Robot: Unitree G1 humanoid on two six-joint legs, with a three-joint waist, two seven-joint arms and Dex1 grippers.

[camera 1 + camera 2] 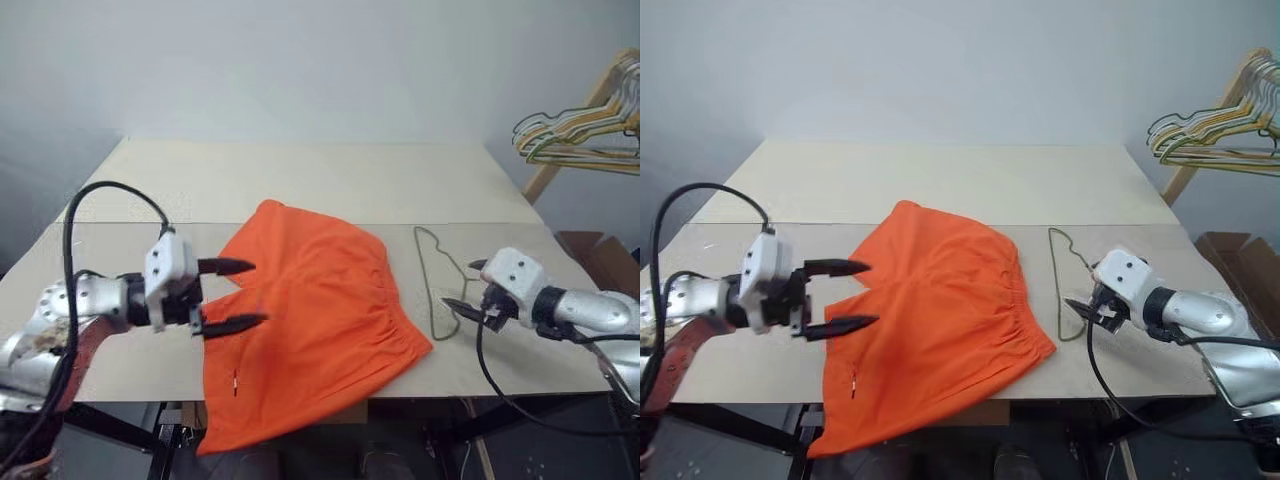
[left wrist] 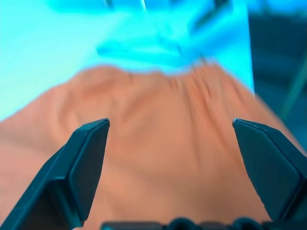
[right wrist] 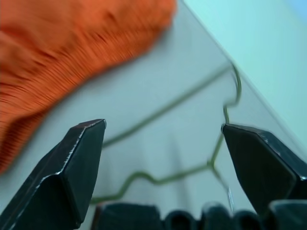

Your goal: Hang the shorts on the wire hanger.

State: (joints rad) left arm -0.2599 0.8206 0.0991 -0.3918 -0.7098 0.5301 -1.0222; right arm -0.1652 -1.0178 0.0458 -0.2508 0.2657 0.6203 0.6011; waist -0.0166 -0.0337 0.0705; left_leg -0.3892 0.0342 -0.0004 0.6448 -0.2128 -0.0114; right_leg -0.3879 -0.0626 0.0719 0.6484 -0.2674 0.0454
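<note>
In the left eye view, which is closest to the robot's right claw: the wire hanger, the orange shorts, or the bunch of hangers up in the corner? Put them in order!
From the right claw, nearest first:
1. The wire hanger, flat on the table just beside the claw's tips.
2. The shorts, spread mid-table beyond the hanger, toward the left arm.
3. The bunch of hangers, hanging off the table, high at the far right.

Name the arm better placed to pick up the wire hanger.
Right. Its open gripper hovers right beside the hanger lying flat on the table; the left gripper, also open, is over the shorts.
</note>
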